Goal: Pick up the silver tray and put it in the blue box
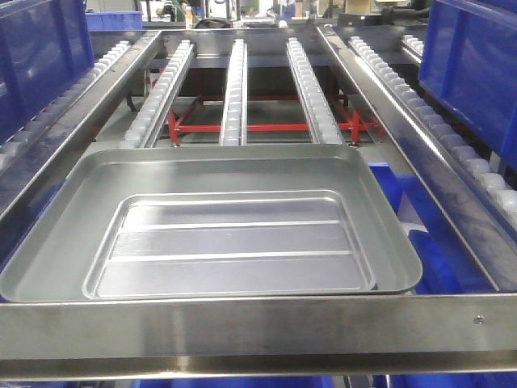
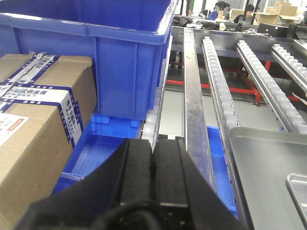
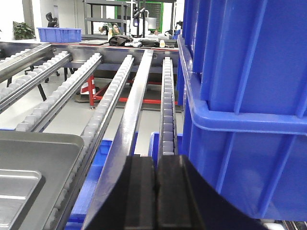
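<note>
The silver tray point(image 1: 242, 234) lies flat on the roller rack just behind the front steel rail, its recessed centre showing two long ridges. Its left corner shows in the left wrist view point(image 2: 268, 163), its right corner in the right wrist view point(image 3: 33, 163). One deep blue box point(image 2: 96, 57) stands on the left roller lane, and stacked blue boxes point(image 3: 244, 96) stand on the right lane. My left gripper point(image 2: 153, 143) is shut and empty, left of the tray. My right gripper point(image 3: 156, 160) is shut and empty, right of the tray. Neither gripper appears in the front view.
Cardboard cartons point(image 2: 33, 124) sit at the far left. Steel guide rails point(image 2: 194, 110) and roller strips point(image 1: 234, 89) run away from me. A lower blue bin point(image 1: 420, 234) shows beneath the rack, and a wide steel front rail point(image 1: 258, 331) crosses the near edge.
</note>
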Tool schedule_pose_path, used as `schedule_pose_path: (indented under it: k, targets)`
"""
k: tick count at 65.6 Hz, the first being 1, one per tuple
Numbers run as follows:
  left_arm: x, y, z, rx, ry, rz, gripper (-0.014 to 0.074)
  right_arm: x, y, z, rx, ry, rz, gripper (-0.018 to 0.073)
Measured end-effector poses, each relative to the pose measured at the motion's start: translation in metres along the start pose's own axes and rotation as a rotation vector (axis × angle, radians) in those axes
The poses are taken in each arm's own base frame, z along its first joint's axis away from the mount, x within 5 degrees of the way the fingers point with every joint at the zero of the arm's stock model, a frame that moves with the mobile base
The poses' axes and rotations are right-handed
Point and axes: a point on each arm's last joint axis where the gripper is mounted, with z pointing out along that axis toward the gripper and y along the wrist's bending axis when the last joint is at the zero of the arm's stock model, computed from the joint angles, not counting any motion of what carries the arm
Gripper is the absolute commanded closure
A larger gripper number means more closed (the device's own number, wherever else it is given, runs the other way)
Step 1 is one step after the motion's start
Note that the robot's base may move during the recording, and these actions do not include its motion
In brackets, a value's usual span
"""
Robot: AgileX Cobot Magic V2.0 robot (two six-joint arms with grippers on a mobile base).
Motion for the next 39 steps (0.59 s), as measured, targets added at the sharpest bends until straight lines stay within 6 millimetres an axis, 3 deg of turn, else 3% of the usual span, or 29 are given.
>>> schedule_pose_path:
  k: [12,20,28,39]
  targets:
    - [-0.024,-0.003,-0.002,0.018,-0.146,0.0,0.07,-0.006,0.0,0.0,0.005,0.017,0.0,0.0503]
    - [-0.068,-0.006,-0.011,0.015,-0.166,-0.014,0.07,-0.043,-0.001,-0.005,0.019,0.026,0.001,0.0503]
    - [-0.108,-0.008,-0.011,-0.021,0.058,0.012,0.07,-0.067,-0.003,0.005,0.038,0.197,0.004,0.0503]
    - [-0.12,-0.01,0.014,-0.024,0.451,0.142,0.07,-0.063,-0.004,0.038,0.063,0.627,0.017,0.0503]
